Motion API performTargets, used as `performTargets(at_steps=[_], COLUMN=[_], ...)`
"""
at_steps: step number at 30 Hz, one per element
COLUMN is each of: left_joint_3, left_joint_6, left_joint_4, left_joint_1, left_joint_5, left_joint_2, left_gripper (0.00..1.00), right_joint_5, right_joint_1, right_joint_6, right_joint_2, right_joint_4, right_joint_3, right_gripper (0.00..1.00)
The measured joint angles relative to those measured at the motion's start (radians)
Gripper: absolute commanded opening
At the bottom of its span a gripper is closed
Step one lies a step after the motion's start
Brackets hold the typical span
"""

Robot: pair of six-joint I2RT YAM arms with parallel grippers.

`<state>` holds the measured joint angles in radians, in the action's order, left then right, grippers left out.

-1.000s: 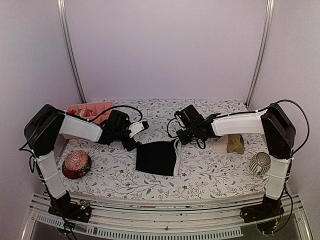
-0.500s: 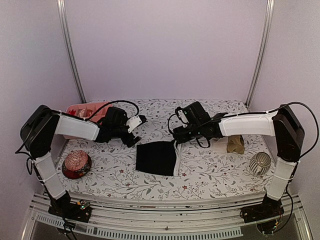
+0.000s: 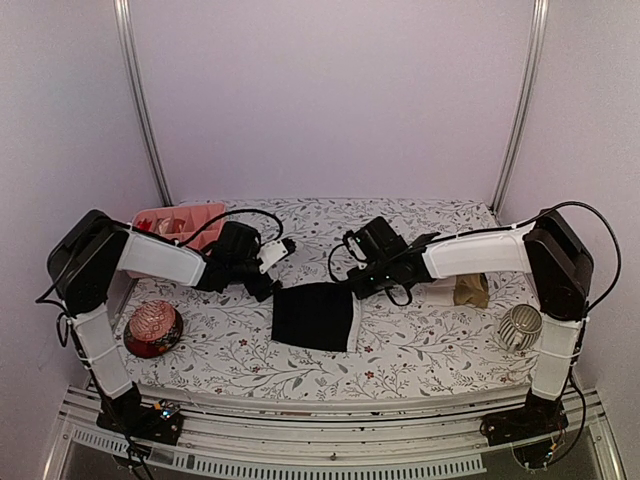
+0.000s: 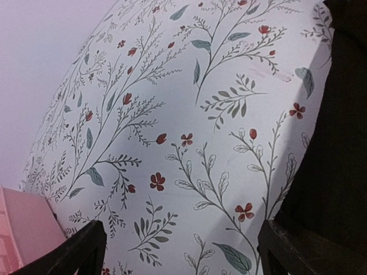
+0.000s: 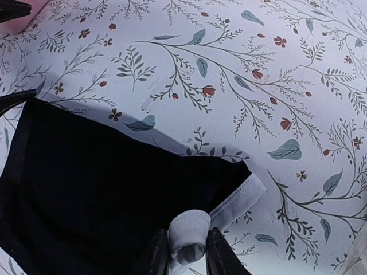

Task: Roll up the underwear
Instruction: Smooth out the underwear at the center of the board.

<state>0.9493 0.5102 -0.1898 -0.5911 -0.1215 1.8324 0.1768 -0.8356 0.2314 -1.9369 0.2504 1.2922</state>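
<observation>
2 undergarments lie on the flowered tablecloth. At far left sit a red bowl and, behind it, a pink tray; the left gripper hangs just left of the black underwear, jaws spread wide and holding nothing, with only the printed table cover between them; the black underwear lies flat at the table's centre; the right gripper is pinched onto the white trim at its far right corner; the tan underwear lies crumpled near the right edge, beside a ribbed silvery cup.
</observation>
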Motion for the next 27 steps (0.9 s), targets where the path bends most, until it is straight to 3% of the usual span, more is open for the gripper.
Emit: performTargets(at_steps=[4, 22, 24, 27], left_joint_3=[0.0, 0.013, 0.014, 0.025], left_joint_6=[0.0, 0.021, 0.023, 0.024], left_joint_4=[0.0, -0.061, -0.061, -0.076], left_joint_1=[-0.004, -0.029, -0.029, -0.029], left_joint_5=[-0.049, -0.229, -0.237, -0.253], left_joint_2=[0.025, 0.098, 0.1, 0.116], left_gripper=[0.95, 0.94, 0.95, 0.95], right_joint_5=[0.016, 0.096, 0.1, 0.105], right_joint_1=[0.002, 0.068, 0.069, 0.071], right_joint_6=[-0.004, -0.007, -0.007, -0.007], right_joint_2=[0.0, -0.121, -0.13, -0.141], right_joint_4=[0.013, 0.074, 0.079, 0.083], right_joint_3=[0.014, 0.071, 0.074, 0.079], right_gripper=[0.06, 0.06, 0.13, 0.38])
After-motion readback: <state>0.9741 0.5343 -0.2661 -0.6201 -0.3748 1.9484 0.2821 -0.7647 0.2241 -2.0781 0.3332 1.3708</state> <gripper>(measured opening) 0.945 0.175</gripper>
